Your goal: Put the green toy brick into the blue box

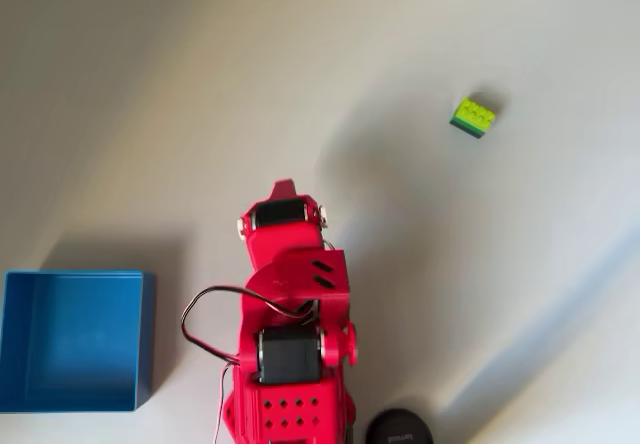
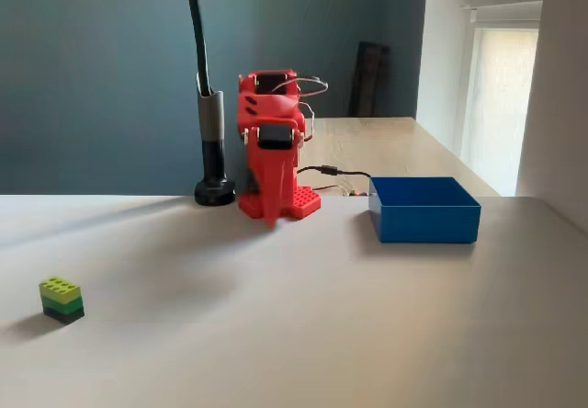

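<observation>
In the fixed view we see the green toy brick (image 2: 62, 299) alone at left on the pale table (image 2: 303, 334), the red arm's gripper (image 2: 270, 213) pointing down, its jaws closed, the blue box (image 2: 424, 209) right; dark teal wall (image 2: 101, 68) behind.

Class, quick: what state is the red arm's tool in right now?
Tool: folded down near the arm's base, holding nothing; it is closed. The green toy brick lies apart on the table.

green toy brick (image 1: 473, 117) upright on table, studs up | blue box (image 1: 70, 340) open, well apart
</observation>
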Robot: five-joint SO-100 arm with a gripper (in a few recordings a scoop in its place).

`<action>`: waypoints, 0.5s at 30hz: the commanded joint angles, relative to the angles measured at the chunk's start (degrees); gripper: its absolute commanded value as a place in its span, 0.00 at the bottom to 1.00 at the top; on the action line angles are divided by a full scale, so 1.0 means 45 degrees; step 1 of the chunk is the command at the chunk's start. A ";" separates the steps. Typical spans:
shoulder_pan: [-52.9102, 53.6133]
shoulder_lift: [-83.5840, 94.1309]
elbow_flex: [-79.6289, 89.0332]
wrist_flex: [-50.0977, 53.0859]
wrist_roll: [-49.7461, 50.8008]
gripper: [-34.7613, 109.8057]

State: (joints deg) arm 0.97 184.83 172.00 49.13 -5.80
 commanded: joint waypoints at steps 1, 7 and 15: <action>0.0312 -0.0605 -0.1660 -0.0156 -0.0352 0.24; 0.1230 -0.4199 -0.4102 -0.0156 -0.0020 0.30; 0.2910 -0.9375 -0.7539 -0.0156 0.0762 0.33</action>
State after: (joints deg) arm 10.37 150.12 146.87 49.13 -2.81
